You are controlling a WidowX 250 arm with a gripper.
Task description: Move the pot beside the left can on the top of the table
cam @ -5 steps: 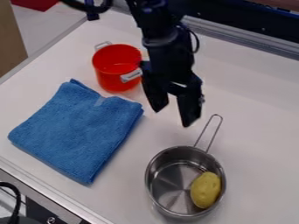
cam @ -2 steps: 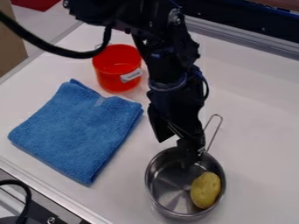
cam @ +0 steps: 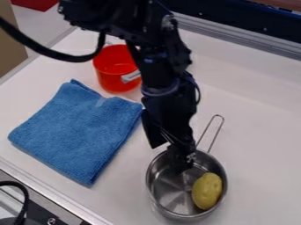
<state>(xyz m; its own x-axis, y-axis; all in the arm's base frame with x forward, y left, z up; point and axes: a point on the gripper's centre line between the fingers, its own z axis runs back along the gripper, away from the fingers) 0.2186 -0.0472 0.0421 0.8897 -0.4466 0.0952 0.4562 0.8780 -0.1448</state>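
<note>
brn panel (cam: 10, 44), metal rail (cam: 235, 37), dk strip (cam: 235, 18) bhd

Arm (cam: 162, 66) cut off above — red pot (cam: 110, 66) partly behind it.

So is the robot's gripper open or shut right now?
Gripper: open, down at the rim of the metal pot, not clamped on anything.

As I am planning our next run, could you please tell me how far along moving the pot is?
The move itself looks undone: the steel pot stands on the table, apart from the red pot, possibly the "can". In hand is the approach: the open tool is down at its rim. Left are gripping, carrying and setting down, potato included.
</note>
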